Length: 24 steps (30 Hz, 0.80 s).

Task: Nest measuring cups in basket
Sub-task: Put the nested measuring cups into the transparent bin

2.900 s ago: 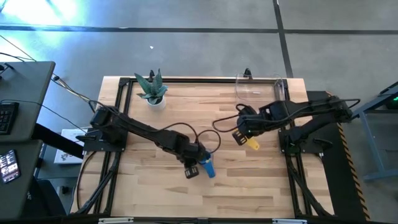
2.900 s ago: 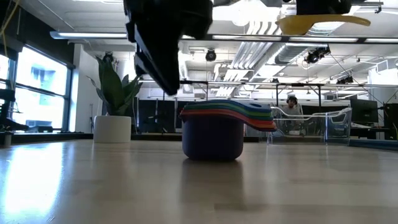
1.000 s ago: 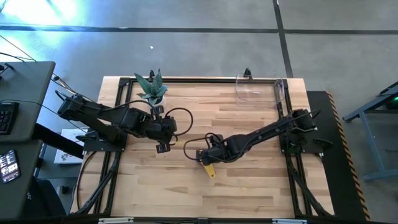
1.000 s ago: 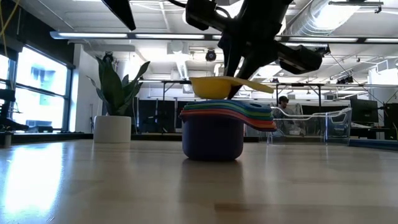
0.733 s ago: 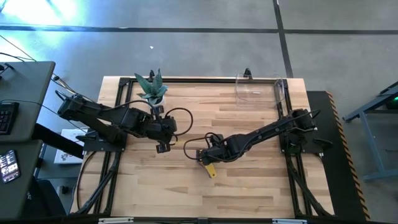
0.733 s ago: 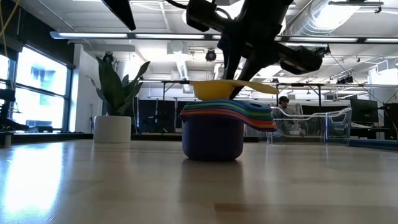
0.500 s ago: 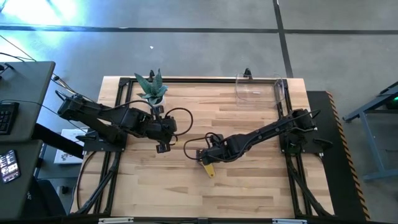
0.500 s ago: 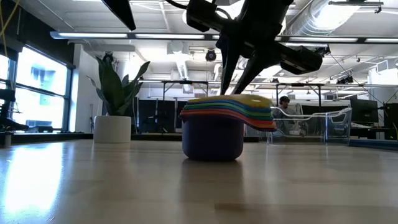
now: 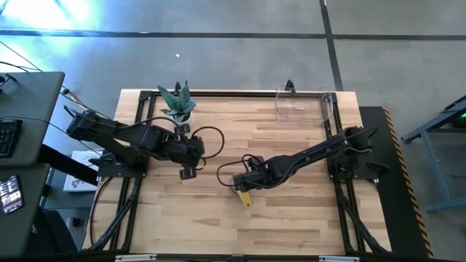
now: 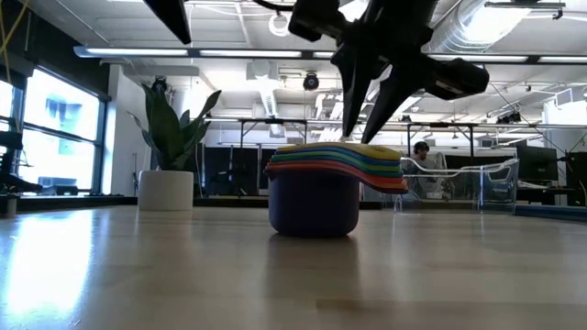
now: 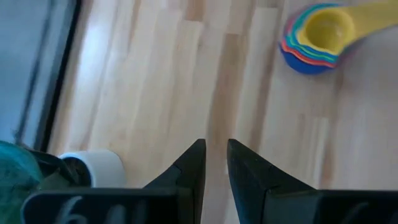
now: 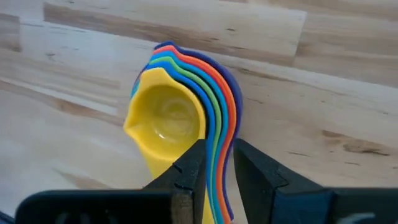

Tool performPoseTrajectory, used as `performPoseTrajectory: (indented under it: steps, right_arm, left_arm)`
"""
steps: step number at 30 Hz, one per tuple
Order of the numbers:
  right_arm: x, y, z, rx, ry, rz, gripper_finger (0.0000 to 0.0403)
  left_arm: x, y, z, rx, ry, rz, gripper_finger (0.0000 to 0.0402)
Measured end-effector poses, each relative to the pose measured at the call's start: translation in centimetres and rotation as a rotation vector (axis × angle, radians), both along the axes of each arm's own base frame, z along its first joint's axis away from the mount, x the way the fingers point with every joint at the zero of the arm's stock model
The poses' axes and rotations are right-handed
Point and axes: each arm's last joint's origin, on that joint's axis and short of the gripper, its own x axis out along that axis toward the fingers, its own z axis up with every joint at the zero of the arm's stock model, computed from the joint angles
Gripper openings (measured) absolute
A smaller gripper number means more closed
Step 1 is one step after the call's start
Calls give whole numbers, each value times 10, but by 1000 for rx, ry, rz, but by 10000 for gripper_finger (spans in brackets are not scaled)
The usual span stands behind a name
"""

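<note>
The measuring cups (image 10: 314, 194) stand nested in one stack on the table, resting on the purple cup's base. The yellow cup (image 12: 166, 121) is on top, and its handle (image 9: 245, 198) points to the near edge. The stack also shows in the left wrist view (image 11: 311, 36). My right gripper (image 10: 365, 117) hangs just above the stack, narrowly open and empty; in its wrist view (image 12: 219, 155) its fingers stand over the handles. My left gripper (image 9: 186, 175) waits left of the stack with a narrow gap, empty (image 11: 216, 149). The clear basket (image 9: 304, 102) stands at the far right.
A white pot with a green plant (image 9: 178, 109) stands at the far left and shows in the low view (image 10: 167, 174). The basket (image 10: 468, 183) is well behind the stack. Bare wood lies between the stack and the basket.
My right gripper has lowered the yellow cup into the top of the stack, opened its fingers and let go, then risen a little above it. The yellow cup now sits nested on the stack instead of hanging above it.
</note>
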Motion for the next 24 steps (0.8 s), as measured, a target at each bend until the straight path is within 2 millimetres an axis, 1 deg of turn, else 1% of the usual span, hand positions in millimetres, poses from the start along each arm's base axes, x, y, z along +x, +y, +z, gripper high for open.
performPoseTrajectory:
  steps: [5, 8, 12, 15, 19, 24]
  right_arm:
    - [-8, -4, 16, -42, -29, 10, 73]
    - [-13, -6, 26, -49, -45, 5, 73]
    - [-19, -8, 39, -52, -74, 1, 73]
    - [-22, -9, 45, -57, -86, 10, 73]
    - [-24, -11, 49, -67, -94, 34, 73]
    - [-24, -14, 49, -68, -87, 27, 73]
  left_arm:
    - [-11, -4, 6, -80, 1, -41, 58]
    - [-21, -5, 2, -132, -33, -61, 58]
    - [-44, -3, -14, -218, -96, -62, 58]
    - [-62, -2, -28, -296, -149, -88, 58]
    - [-84, 3, -44, -364, -255, -105, 58]
    - [-108, 9, -62, -406, -410, -141, 58]
